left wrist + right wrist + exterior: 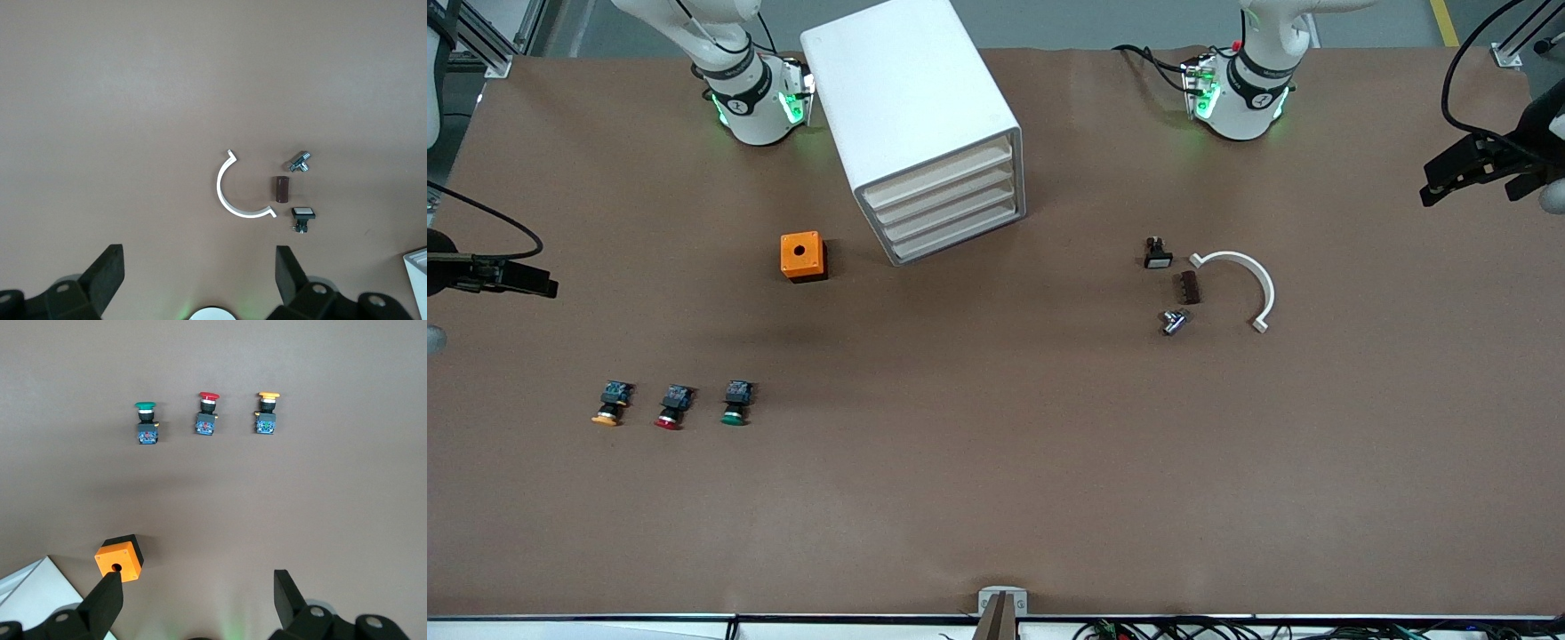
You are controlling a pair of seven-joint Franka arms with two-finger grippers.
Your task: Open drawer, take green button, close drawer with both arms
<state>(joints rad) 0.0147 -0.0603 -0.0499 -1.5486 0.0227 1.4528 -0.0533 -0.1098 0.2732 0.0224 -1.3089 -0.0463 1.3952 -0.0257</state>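
The white cabinet stands at the middle of the table near the robots' bases, and its four cream drawer fronts are all shut. The green-capped button lies on the table, nearer to the front camera than the cabinet, toward the right arm's end; it also shows in the right wrist view. My right gripper is open and empty, high over the table's edge at the right arm's end. My left gripper is open and empty, high over the left arm's end.
A red-capped button and a yellow-capped button lie beside the green one. An orange box sits beside the cabinet. A white curved clamp, a black switch, a brown piece and a metal part lie toward the left arm's end.
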